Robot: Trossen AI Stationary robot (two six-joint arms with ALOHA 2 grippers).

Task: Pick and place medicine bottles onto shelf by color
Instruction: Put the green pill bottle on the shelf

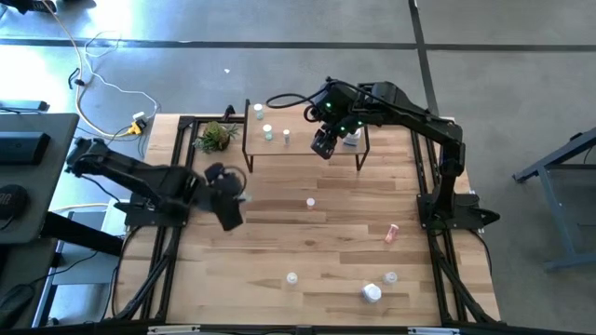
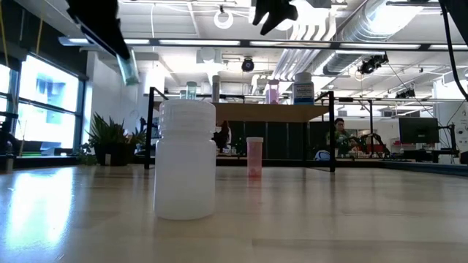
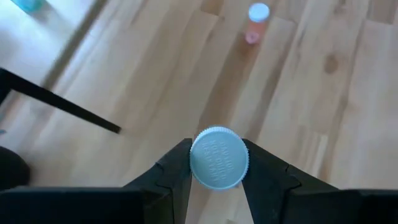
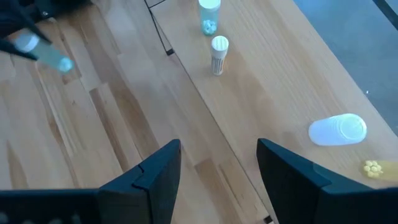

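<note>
Low view, nearest the lens: large white bottle (image 2: 185,161) upright on the tabletop (image 1: 279,233), with a small pink bottle (image 2: 254,156) standing farther back and slightly to its right. High view, along the near edge of the table: another large white bottle beside two tiny white bottles (image 1: 291,277), all apart from one another; a little farther in, another pink bottle near the right arm's base, then the small pink bottle (image 1: 311,202) alone at mid-table. Level with it on the left, left gripper (image 1: 233,200) raised off the wood and clamped on a clear bottle with a pale blue cap (image 3: 218,157), one finger pressed to each side of the cap, bottle tilted in the low view. Beyond that, the shelf (image 1: 303,154) on thin black legs, carrying three small bottles (image 1: 268,133) toward its left end, upright and separate. Right gripper (image 4: 217,168) over the right part of the shelf board, fingers partly open with nothing between them; close by on the board, a white bottle lying on its side (image 4: 337,129), with something small and yellow next to it, too blurred to identify. Just left of the shelf, a small green plant (image 1: 216,137).
</note>
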